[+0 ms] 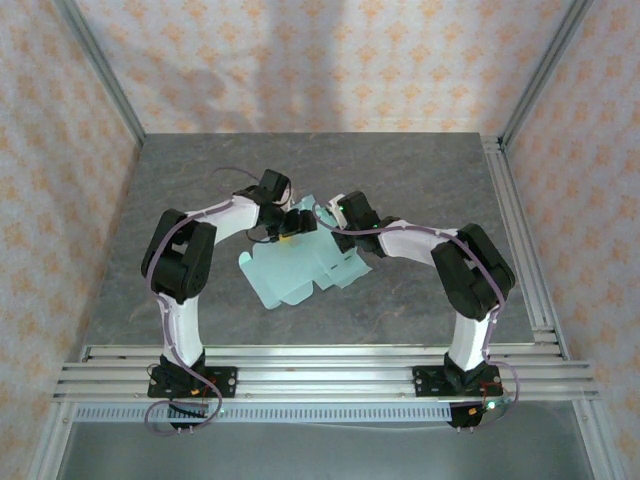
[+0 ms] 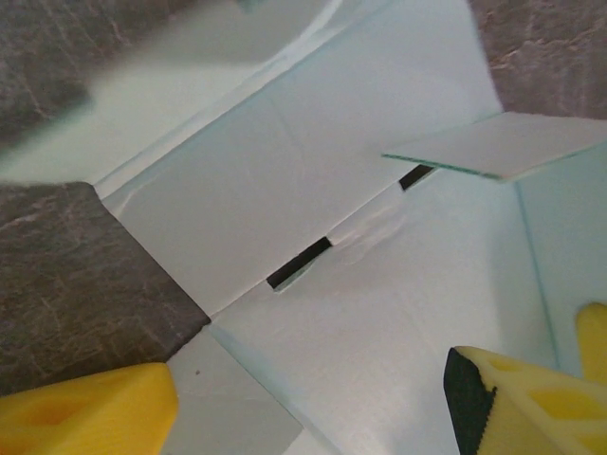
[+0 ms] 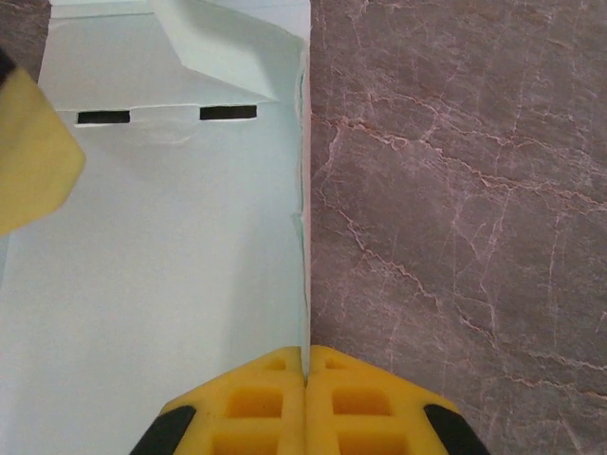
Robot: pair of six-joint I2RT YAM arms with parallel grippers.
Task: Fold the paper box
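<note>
- left hand (image 2: 313, 384): wide open, with its yellow fingers (image 2: 85, 417) spread apart over the card and not clamped on anything. In the top view it sits at the sheet's 12 o'clock edge.
- the paper box (image 1: 300, 270): mid-counter (image 1: 420, 180), between the two arms. It's mostly lying flat, with the long axis running roughly 8 o'clock to 2 o'clock. One flap is tipped up at the 12 o'clock side by the hands, and two dark slots (image 2: 299, 263) sit along a crease.
- right hand (image 3: 305, 365): shut tight. The card's raised side edge runs straight into the seam between its fingertips, so it looks pinched. It's at about the sheet's 1 o'clock.
</note>
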